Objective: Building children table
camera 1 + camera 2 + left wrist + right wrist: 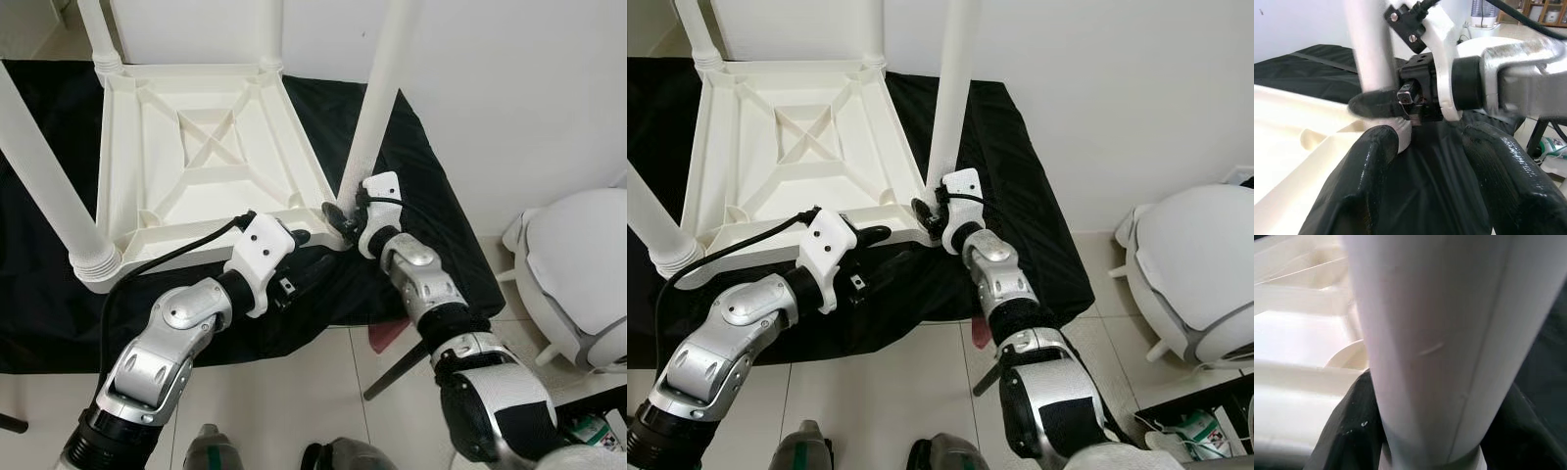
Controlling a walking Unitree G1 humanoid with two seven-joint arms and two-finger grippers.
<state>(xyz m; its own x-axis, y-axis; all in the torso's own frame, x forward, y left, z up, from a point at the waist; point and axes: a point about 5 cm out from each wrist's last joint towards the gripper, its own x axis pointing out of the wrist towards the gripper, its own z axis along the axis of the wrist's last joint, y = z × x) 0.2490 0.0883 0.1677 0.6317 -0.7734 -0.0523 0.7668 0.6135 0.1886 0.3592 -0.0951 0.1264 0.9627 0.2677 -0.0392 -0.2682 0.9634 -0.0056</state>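
A white plastic children's table [196, 137] lies upside down on a black cloth [436, 206]. Legs stand up from its corners. My right gripper [343, 217] is shut around the base of the near right leg [377, 108], just above its socket. In the right wrist view the leg [1440, 342] stands between the black fingers [1342, 435]. My left gripper [306, 260] is open beside the table's near edge, just left of that leg. Its fingers [1371, 181] have only cloth between them, and one lies close to the table's corner [1400, 134].
The near left leg [44, 166] rises at the left, and two more legs [98, 34] stand at the far corners. A white rounded object [578, 274] sits on the tiled floor at the right. A wall stands close behind the table.
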